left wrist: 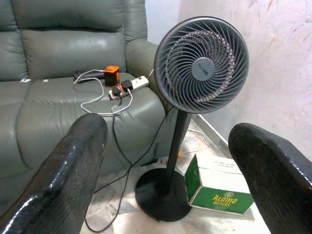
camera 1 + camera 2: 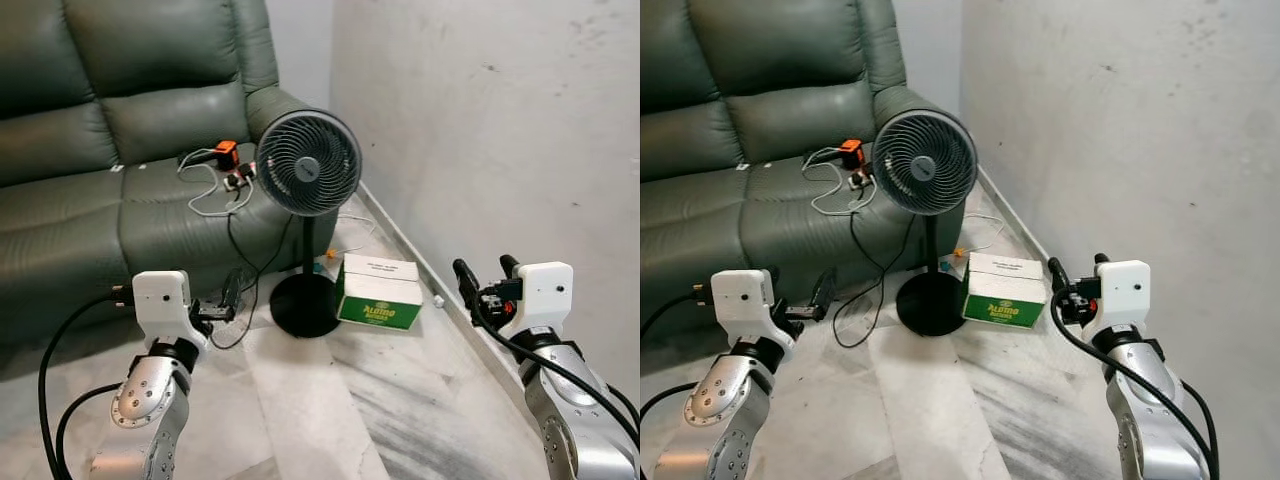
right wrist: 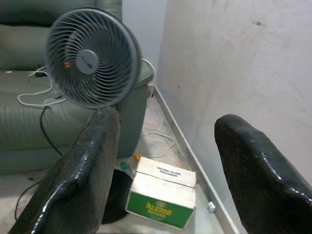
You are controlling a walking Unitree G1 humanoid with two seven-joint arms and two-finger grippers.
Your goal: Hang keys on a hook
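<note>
You have barely begun: no keys or hook can be made out. Your left gripper [image 2: 232, 295] and right gripper [image 2: 483, 270] both hover released and empty, facing the fan [image 2: 307, 163], box [image 2: 378, 291] and sofa [image 2: 110, 180], so searching comes first

A black pedestal fan [image 2: 308, 170] stands between green sofa [image 2: 120, 180] and carton [image 2: 379, 291].

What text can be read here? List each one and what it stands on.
"ALOMO BITTERS": yellow letters on the green side of the box beside the fan's base.
Small dark print on the box's white top: too blurred to read.
Fan hub: a faint mark, unreadable.
</note>
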